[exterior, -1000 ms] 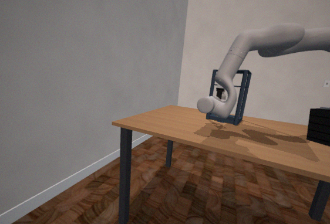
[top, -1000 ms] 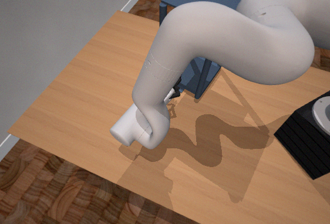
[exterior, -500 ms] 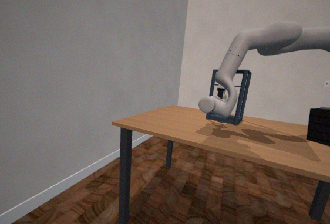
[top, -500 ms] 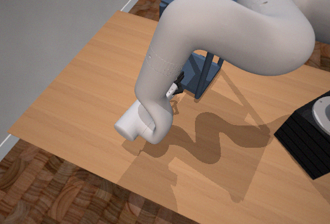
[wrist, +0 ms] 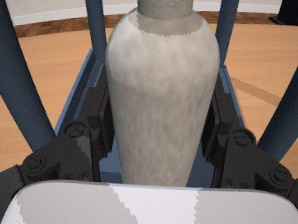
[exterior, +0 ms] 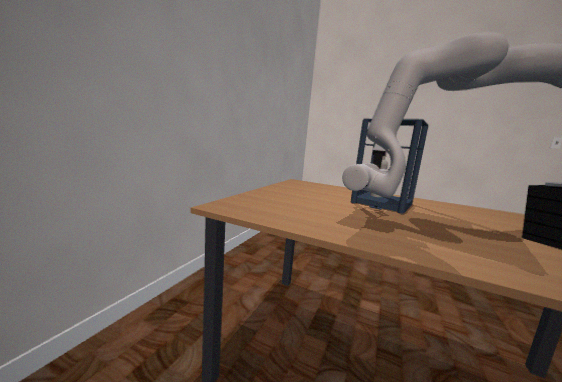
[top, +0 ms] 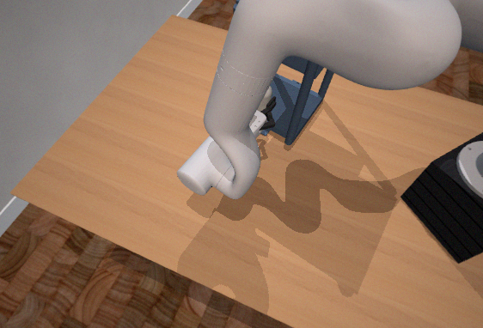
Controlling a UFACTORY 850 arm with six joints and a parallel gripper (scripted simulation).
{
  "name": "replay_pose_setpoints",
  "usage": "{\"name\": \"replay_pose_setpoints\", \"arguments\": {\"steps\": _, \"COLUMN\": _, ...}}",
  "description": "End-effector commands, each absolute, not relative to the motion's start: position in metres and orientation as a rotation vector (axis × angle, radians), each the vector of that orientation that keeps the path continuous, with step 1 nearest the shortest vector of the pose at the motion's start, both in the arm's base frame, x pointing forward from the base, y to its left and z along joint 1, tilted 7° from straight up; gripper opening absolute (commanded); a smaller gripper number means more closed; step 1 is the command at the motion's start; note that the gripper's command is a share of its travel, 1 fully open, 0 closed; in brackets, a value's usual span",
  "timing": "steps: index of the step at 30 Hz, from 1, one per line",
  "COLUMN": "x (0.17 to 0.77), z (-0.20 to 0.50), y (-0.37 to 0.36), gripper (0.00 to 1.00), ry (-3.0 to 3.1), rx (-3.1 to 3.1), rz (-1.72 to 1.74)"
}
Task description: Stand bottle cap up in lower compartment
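Observation:
My gripper (wrist: 159, 87) (top: 270, 112) (exterior: 377, 157) is shut on the bottle's body, gripping it from the side. The bottle sits between the blue posts (wrist: 20, 90) of the shelving unit (top: 299, 100) (exterior: 416, 160), over the blue floor (wrist: 76, 103) of the lower compartment. The bottle's base is hidden behind my gripper body, so I cannot tell if it touches the floor. In the top and exterior views the arm covers most of the bottle.
The shelving unit stands on the far side of the wooden table (top: 108, 142) (exterior: 286, 205). The robot's black base block (top: 452, 206) (exterior: 556, 215) sits at the right. The arm's wrist hangs low over the table in front of the unit.

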State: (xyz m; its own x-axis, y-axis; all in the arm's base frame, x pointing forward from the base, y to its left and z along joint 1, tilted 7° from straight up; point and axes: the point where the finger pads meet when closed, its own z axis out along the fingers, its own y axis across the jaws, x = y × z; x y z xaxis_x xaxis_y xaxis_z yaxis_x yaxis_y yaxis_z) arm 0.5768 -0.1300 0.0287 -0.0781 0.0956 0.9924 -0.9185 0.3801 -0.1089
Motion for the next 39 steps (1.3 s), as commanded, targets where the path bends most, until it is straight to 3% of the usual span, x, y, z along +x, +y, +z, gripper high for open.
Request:
{"name": "replay_pose_setpoints", "arguments": {"steps": 1, "x": 0.574, "z": 0.030, "y": -0.139, "gripper": 0.00, "ry": -1.383, "rx": 0.811, "rz": 1.017}}
{"name": "replay_pose_setpoints", "arguments": {"steps": 39, "x": 0.546, "z": 0.034, "y": -0.204, "gripper": 0.00, "ry": -1.383, "rx": 0.811, "rz": 1.016}}
